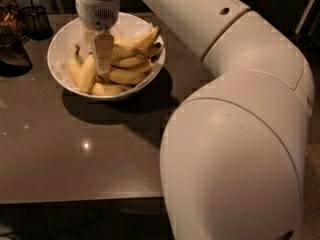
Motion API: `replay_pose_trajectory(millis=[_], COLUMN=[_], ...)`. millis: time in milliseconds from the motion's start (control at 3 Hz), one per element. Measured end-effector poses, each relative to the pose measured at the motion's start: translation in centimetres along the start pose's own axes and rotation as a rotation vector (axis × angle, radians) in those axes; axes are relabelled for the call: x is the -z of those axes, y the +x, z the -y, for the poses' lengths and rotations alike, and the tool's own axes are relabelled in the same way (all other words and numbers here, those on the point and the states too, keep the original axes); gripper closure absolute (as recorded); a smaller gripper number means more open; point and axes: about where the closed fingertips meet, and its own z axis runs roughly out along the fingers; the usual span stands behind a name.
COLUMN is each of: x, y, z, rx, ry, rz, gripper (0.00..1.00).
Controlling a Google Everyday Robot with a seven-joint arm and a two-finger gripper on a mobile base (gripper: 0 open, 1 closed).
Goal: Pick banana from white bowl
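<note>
White arm (235, 109) reaches from near right to far left, elbow large in foreground. Its gripper (102, 68) hangs far left, pointing straight down.

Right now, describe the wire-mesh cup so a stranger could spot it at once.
On the grey table, find the white bowl of bananas, with the gripper hanging over the pile. Just left of the bowl, toward the far edge, stands the wire-mesh cup. It is dark open mesh; the dark object in front of it is mesh too.

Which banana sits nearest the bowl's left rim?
The short banana, stem up, left of the hand that hangs in the white bowl; the others lie further right.
</note>
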Motion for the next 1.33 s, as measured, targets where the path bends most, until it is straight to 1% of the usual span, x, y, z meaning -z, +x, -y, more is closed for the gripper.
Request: replay_pose_trajectory(millis=[667, 1000, 1333], x=[-1.4, -2.0, -2.2], y=[-0.3, -0.2, -0.3], z=[0.0, -0.2, -0.5], rx=[0.019, 0.016, 0.026], ry=[-0.027, -0.042, -0.032], rz=[0.006, 0.014, -0.002], gripper=[0.33, 0.31, 0.49])
